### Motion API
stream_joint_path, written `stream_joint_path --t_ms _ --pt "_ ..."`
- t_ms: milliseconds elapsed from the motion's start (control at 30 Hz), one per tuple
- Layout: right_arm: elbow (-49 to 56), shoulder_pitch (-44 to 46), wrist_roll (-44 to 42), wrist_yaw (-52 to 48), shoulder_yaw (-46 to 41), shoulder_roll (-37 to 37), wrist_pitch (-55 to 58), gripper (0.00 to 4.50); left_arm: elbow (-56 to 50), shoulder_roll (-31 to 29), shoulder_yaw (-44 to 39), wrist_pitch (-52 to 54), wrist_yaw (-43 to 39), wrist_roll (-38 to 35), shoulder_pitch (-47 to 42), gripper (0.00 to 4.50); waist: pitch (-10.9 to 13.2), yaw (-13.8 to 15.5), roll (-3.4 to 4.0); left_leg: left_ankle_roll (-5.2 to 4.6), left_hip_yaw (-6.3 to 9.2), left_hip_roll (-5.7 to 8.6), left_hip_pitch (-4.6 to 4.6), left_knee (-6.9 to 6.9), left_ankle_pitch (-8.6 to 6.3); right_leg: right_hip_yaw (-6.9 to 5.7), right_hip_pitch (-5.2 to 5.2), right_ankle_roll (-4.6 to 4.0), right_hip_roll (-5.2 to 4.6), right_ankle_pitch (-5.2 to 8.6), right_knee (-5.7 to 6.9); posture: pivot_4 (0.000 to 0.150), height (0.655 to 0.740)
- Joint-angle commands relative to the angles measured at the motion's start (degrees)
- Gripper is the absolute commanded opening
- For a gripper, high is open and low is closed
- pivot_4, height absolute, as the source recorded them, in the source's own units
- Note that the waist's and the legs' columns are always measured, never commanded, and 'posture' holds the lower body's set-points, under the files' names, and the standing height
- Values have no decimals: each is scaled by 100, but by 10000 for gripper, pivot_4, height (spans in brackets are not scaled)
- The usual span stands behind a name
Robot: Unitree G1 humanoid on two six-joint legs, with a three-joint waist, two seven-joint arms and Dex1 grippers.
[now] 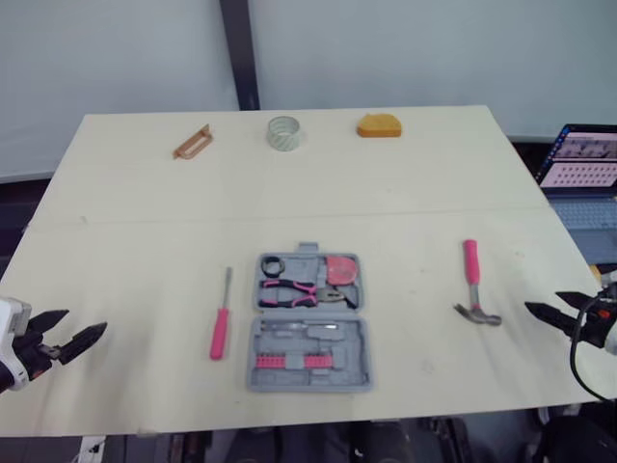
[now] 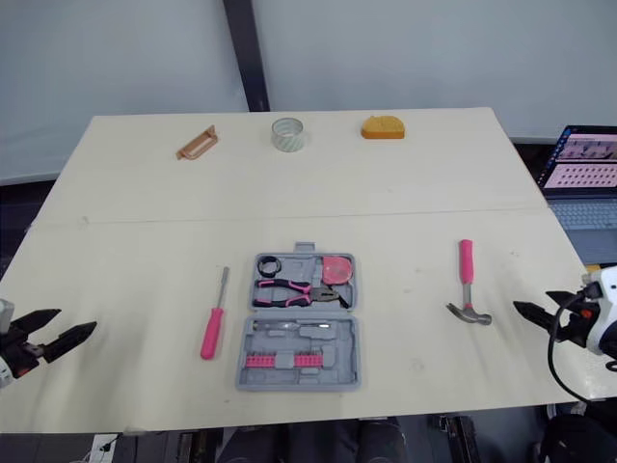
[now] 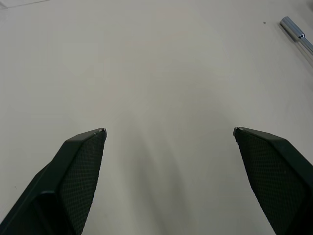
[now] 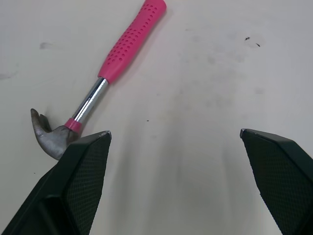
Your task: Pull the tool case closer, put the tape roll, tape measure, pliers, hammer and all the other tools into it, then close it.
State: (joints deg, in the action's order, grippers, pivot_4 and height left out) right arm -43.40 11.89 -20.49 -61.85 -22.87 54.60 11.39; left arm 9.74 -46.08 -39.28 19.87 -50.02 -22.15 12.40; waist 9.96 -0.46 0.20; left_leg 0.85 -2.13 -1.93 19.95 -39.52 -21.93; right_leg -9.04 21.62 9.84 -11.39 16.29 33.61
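Both grippers, left (image 1: 85, 321) and right (image 1: 543, 300), stand wide open and empty at the table's (image 1: 145, 193) left and right edges. The tool case (image 1: 309, 323) lies open at the middle of the near edge.

Risks, in our judgement:
- The hammer (image 1: 473, 289), just beside the right gripper, may swing on its heavy head if taken by the handle end.
- The lid may jam if a tool sits off its recess.

Count:
- Outside the case: one hammer, one screwdriver (image 1: 222, 318).
- Inside the case: one pliers (image 1: 289, 292), one tape measure (image 1: 339, 270), one black ring (image 1: 272, 265).
- Along the far edge: one pale roll (image 1: 284, 132), one orange block (image 1: 379, 126), one wooden handle (image 1: 192, 142).
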Motion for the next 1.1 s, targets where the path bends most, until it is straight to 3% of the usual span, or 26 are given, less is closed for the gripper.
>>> stream_joint_path --t_ms 33,467,667,900,1033,1100 --pt "-58 48 19 8 -100 112 -126 45000 -18 30 -11 -82 59 -57 3 44676 0 -1 0 0 -1 0 -1 1 0 1 0 0 0 0 0 1500 7400" --pt "502 -189 -203 277 -327 -14 237 45000 -284 52 210 -5 127 -114 -80 44676 0 9 0 1 -7 0 -9 6 0 5 -1 0 0 0 0 1500 7400" --pt "2294 -660 -581 1573 -723 -643 1498 45000 -1095 19 1050 154 49 -125 -500 44676 0 63 1 3 -7 -2 -11 7 0 7 -3 0 -2 0 3 1500 7400" --pt "4000 -736 -730 3031 -651 -1366 3026 45000 -2079 286 2684 519 -112 -191 -1908 44676 -2 65 5 6 -5 -1 -12 7 2 8 -2 0 -1 0 8 1500 7400" --pt "4589 -553 -675 3803 -609 -1718 3645 32054 -2311 725 3876 420 -481 -45 -2901 45000 -5 58 9 6 -8 1 -14 5 2 9 -3 0 -1 -1 12 1500 7400" --pt "4792 -538 -582 4119 -553 -1832 3895 32054 -2314 951 4358 284 -590 107 -3261 45000 -6 59 11 6 -8 1 -16 7 2 9 -2 0 0 -1 11 1500 7400"
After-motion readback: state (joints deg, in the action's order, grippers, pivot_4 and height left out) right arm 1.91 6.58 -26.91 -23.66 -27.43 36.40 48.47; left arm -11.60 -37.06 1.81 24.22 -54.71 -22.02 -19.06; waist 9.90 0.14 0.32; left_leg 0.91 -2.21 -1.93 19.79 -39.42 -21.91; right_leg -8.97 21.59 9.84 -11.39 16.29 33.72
